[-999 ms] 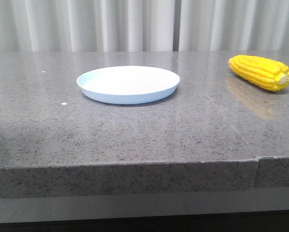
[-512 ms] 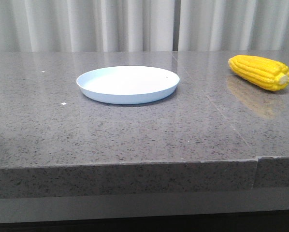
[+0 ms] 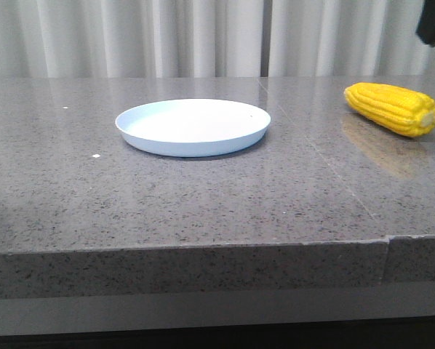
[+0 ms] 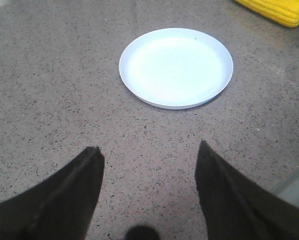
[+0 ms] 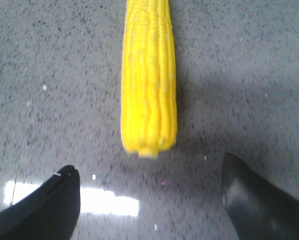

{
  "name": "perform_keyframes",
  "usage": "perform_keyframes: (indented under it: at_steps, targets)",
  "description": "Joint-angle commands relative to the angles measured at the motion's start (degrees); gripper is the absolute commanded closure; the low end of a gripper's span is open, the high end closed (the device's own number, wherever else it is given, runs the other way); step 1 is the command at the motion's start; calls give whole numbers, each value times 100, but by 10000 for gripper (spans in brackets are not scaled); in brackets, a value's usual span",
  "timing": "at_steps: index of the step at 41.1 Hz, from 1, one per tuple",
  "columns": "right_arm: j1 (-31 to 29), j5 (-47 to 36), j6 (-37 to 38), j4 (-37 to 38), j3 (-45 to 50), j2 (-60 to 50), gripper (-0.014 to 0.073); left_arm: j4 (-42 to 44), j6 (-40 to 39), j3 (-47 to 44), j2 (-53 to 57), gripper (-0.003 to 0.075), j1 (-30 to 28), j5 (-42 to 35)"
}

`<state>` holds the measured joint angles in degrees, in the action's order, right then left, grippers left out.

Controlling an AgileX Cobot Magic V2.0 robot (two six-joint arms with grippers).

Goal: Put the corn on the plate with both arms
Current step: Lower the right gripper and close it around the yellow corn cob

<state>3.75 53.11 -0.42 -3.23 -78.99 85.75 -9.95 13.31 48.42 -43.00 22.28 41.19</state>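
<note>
The yellow corn [image 3: 392, 108] lies on the grey stone table at the far right, its pale stub toward the near right. The pale blue-white plate [image 3: 193, 126] sits empty near the table's middle. In the front view a dark part of my right arm [image 3: 432, 22] shows at the top right corner, above the corn. In the right wrist view my right gripper [image 5: 149, 170] is open and empty, just short of the corn's stub end [image 5: 148, 80]. In the left wrist view my left gripper [image 4: 149, 150] is open and empty, above the table short of the plate [image 4: 176, 66]; the corn [image 4: 277, 9] shows at a corner.
The grey speckled table [image 3: 203, 196] has a front edge close to the camera and a seam near its right end. White curtains [image 3: 203, 36] hang behind it. A bright light reflection [image 5: 109, 204] lies on the stone near the right gripper.
A dark part of my right arm has come into the front view at the top right, above the corn. The corn and plate have not moved.
</note>
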Motion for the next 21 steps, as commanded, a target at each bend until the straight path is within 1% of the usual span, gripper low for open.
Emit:
perform_keyframes:
  at_steps: [1,11,21]
  targets:
    - [-4,-142,-80,-51,-563,255,-10,-58,-57,143,18,324,-12,-400]
    - [-4,-142,-80,-84,-1342,1280,-10,-58,-57,143,18,324,-12,-400]
    - [-4,-151,-80,-88,-1764,2029,-10,-58,-57,143,18,324,-12,-400]
